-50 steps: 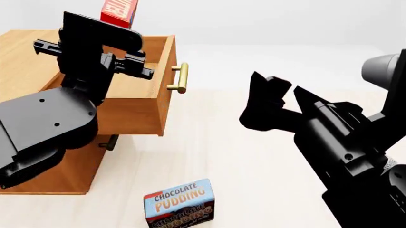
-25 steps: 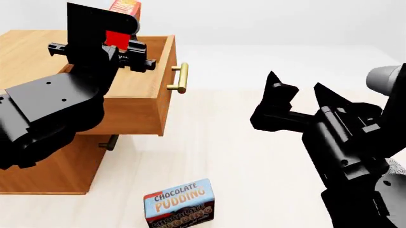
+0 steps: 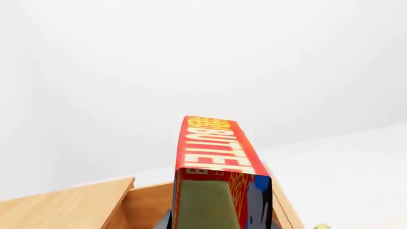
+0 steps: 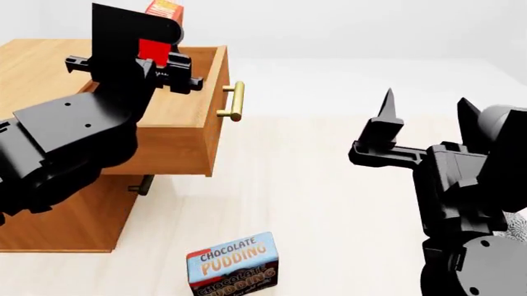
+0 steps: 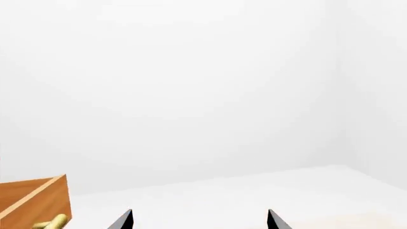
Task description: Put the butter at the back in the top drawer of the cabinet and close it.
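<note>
Nearest me, at about 6 o'clock in the head view, the chocolate pudding box (image 4: 233, 263) stands on the pale floor (image 4: 305, 203), untouched and no part of my job. At 4 o'clock my right hand (image 4: 426, 117) hangs over bare floor with its fingers spread wide, gripping nothing, well apart from the cabinet.

Further out, at 9 to 10 o'clock, the cabinet (image 4: 49, 225) stands with the top drawer (image 4: 185, 129) pulled well out, its brass handle (image 4: 236, 100) facing the open floor. So the opening is done.

Farthest, at about 11 o'clock, my left hand (image 4: 157, 52) is pinching the butter (image 4: 163, 9) and holds it upright above the open drawer's rear part; the wrist view shows the carton (image 3: 213, 167) clamped at its lower end, with the drawer's wooden walls beneath it.

As I judge it, the pickup and carry are finished. What is left: lower the butter into the drawer, let go, pull my arm clear, then push the drawer shut, likely with the free right hand at the handle.
</note>
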You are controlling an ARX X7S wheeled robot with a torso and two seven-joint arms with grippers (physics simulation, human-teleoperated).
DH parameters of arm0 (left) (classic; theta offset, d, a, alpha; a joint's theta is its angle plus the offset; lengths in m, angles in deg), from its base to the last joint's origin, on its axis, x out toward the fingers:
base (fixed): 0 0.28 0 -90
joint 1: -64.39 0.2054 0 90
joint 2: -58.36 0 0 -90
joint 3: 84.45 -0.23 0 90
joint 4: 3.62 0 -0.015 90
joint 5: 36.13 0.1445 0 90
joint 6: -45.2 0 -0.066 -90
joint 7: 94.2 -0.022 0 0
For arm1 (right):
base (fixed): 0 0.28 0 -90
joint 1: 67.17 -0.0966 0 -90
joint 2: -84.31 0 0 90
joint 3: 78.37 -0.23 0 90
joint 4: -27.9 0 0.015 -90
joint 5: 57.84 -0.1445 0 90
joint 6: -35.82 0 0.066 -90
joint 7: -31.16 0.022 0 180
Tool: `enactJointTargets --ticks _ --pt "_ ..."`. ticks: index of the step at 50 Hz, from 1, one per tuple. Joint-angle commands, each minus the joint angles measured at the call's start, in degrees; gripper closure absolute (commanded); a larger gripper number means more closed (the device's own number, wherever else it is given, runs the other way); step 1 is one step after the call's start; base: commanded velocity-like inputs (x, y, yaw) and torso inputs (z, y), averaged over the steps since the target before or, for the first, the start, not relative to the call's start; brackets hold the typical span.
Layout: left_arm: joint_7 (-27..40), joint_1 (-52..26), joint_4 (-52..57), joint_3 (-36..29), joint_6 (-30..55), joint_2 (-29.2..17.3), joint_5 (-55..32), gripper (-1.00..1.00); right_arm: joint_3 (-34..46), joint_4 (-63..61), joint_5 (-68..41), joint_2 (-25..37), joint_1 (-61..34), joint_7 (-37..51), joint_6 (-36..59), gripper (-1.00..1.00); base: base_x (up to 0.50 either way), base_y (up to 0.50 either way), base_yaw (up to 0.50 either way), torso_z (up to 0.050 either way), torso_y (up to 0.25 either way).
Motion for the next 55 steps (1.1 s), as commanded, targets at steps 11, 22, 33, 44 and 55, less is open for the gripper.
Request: enactJointTargets --ticks 11,22,33,44,55 --pt "-4.3 -1.5 -13.6 2.6 1.2 5.7 -0.6 1.0 0.0 -1.9 3.0 1.6 3.6 -1.9 -1.3 -1.0 0.0 0.0 0.0 0.001 0.001" --pt "-6.6 -3.8 -19.3 3.3 7.1 7.7 -5.4 1.0 -0.9 -2.4 2.3 2.5 4.8 -2.0 -2.1 -1.0 0.0 0.0 0.0 0.0 0.002" --pt "-8.0 -5.0 -21.6 3.8 10.6 8.4 -8.3 1.0 -1.1 -2.6 1.3 2.9 4.3 -1.6 -2.1 -1.0 0.0 0.0 0.0 0.001 0.002" --pt "-7.9 -5.6 -21.5 4.0 11.5 8.7 -8.6 1.0 -0.6 -2.2 1.5 2.9 4.0 -1.9 -2.1 -1.0 0.0 0.0 0.0 0.0 0.001" --pt "-8.9 -5.3 -22.2 5.3 12.5 9.1 -11.3 1.0 -0.1 -2.1 2.0 2.8 4.2 -2.2 -2.4 -1.0 0.0 0.0 0.0 0.001 0.002"
